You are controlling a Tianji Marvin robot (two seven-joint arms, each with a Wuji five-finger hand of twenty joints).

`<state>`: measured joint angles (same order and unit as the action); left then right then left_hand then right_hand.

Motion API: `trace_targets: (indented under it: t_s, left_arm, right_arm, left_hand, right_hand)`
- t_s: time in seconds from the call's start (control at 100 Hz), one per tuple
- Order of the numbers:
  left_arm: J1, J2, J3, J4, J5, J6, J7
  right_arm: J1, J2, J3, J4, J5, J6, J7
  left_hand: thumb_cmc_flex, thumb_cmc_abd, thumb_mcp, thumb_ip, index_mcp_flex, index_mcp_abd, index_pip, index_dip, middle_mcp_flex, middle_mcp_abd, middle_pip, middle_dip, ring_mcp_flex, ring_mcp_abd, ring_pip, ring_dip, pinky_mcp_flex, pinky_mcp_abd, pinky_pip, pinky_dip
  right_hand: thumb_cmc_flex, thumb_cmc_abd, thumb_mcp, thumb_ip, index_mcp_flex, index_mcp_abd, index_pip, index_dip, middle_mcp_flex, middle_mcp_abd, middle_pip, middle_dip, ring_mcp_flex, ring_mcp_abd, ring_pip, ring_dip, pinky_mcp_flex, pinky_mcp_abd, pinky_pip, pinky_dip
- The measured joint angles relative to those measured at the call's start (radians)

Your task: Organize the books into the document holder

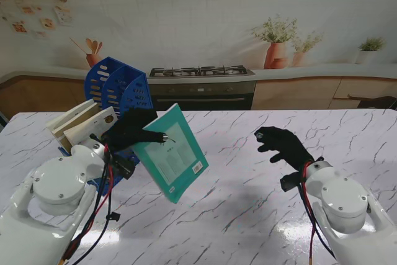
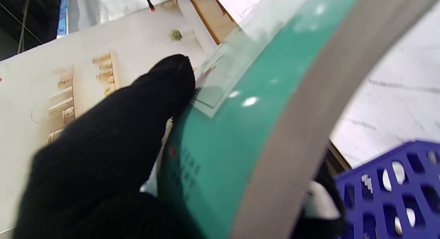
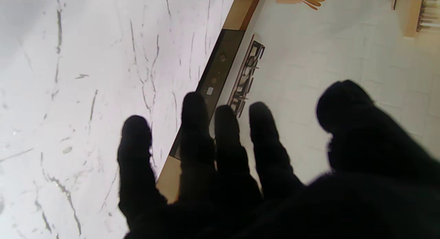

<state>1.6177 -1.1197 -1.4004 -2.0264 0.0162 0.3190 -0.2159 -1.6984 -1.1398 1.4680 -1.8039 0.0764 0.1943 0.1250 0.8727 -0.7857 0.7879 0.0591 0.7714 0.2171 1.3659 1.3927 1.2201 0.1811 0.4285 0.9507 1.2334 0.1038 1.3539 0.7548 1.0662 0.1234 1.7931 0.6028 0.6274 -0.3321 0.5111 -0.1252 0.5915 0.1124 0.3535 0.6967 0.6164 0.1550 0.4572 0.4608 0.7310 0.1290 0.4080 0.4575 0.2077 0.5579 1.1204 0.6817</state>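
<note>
From the stand's view, the left hand (image 1: pixel 128 130), in a black glove, is clamped on a teal softcover book (image 1: pixel 172 152) and holds it in the air, tilted, with its back cover and a barcode label facing the camera and its lower corner hanging nearer to me over the white marble table (image 1: pixel 236 209). Just to the left of the book stands the blue document holder (image 1: pixel 119 88), a perforated plastic rack at the table's left side, with pale books (image 1: pixel 82 125) leaning in its nearer slots; the teal book is beside the holder and not in any slot. On the right, the right hand (image 1: pixel 282 145) hangs over bare marble with its fingers spread and nothing in them, well apart from the book. Behind the table runs a printed kitchen backdrop (image 1: pixel 205 29) showing a stove and potted plants. In the left wrist view, a gloved finger (image 2: pixel 137 112) presses on the teal cover (image 2: pixel 223 136), the book's grey page edge (image 2: pixel 302 122) bows in a curve across the frame, and a corner of the blue holder (image 2: pixel 388 191) shows beside it. In the right wrist view, the gloved fingers (image 3: pixel 196 136) and thumb stand apart over the marble, grasping nothing.
</note>
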Motion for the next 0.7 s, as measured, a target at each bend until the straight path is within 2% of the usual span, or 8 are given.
trace_targets:
  t_s: [0.12,0.19,0.34,0.48,0.6,0.7]
  left_arm:
    - [0.027,0.002,-0.049,-0.058,0.071,0.019,0.004]
    - [0.039,0.004,-0.083,-0.088,0.087,0.042,0.001]
    - [0.063,0.017,-0.161,-0.154,0.160,0.089,-0.048]
    - [0.088,0.026,-0.227,-0.194,0.171,0.137,-0.065]
    - [0.112,0.028,-0.274,-0.219,0.225,0.164,-0.068]
    - [0.127,0.028,-0.321,-0.227,0.218,0.194,-0.067]
  right_arm:
    - [0.001,0.000,-0.004,0.007,0.000,-0.008,0.000]
    - [0.001,0.000,-0.004,0.010,-0.003,-0.015,-0.001]
    - [-0.003,-0.002,-0.004,0.010,-0.020,-0.027,-0.017]
    - [-0.007,-0.004,-0.003,0.010,-0.020,-0.028,-0.028]
    - [-0.014,-0.005,-0.001,0.009,-0.019,-0.028,-0.030]
    - [-0.019,-0.005,0.000,0.007,-0.025,-0.029,-0.032]
  left_hand:
    - [0.000,0.000,0.000,0.000,0.000,0.000,0.000,0.000,0.000,0.000,0.000,0.000,0.000,0.000,0.000,0.000,0.000,0.000,0.000,0.000]
    - [0.000,0.000,0.000,0.000,0.000,0.000,0.001,0.000,0.000,0.000,-0.001,0.000,0.000,0.000,0.000,-0.001,0.000,0.000,0.000,0.000]
    - [0.000,0.000,0.000,0.000,0.000,0.000,0.001,0.000,0.000,0.000,-0.001,0.000,0.000,0.000,0.000,-0.001,0.000,0.000,0.000,0.000]
    - [0.000,0.000,0.000,0.000,0.000,0.000,0.001,0.001,0.000,0.000,-0.002,0.000,0.000,0.000,0.000,-0.001,0.000,0.000,0.000,0.000]
    - [0.000,0.000,0.000,0.000,0.000,0.000,0.001,0.003,0.000,0.000,-0.002,0.000,0.000,0.000,0.000,-0.001,0.000,0.000,0.000,0.000]
    - [0.000,0.000,0.000,0.000,0.000,0.000,0.001,0.008,0.000,0.000,-0.003,0.000,0.000,0.000,0.000,-0.001,0.000,0.000,0.000,0.000]
  right_hand:
    - [0.000,0.000,-0.010,0.000,0.000,0.000,0.000,0.000,0.000,0.000,0.000,0.000,0.000,0.000,0.000,0.000,0.000,0.000,0.000,0.000]
    - [0.000,0.000,-0.012,0.000,0.000,0.000,0.000,0.000,0.000,0.000,0.000,0.000,0.000,0.000,0.000,0.000,0.000,0.000,0.000,0.000]
    - [0.000,0.000,-0.012,0.000,0.000,0.000,0.000,0.000,0.000,0.000,0.001,0.000,0.000,0.000,0.000,0.000,0.000,0.000,0.000,0.000]
    - [0.000,0.000,-0.012,0.009,0.000,0.000,0.000,0.000,0.000,0.000,0.010,0.002,0.000,0.000,0.000,0.000,0.000,0.000,0.000,0.000]
    - [0.000,0.000,-0.012,0.009,0.000,0.000,0.000,0.000,0.000,0.000,0.010,0.002,0.000,0.000,0.000,0.000,0.000,0.000,0.000,0.000]
    - [0.000,0.000,-0.011,0.009,0.001,0.000,0.000,0.000,0.001,0.000,0.010,0.002,0.000,0.000,0.000,0.000,0.001,0.000,0.000,0.000]
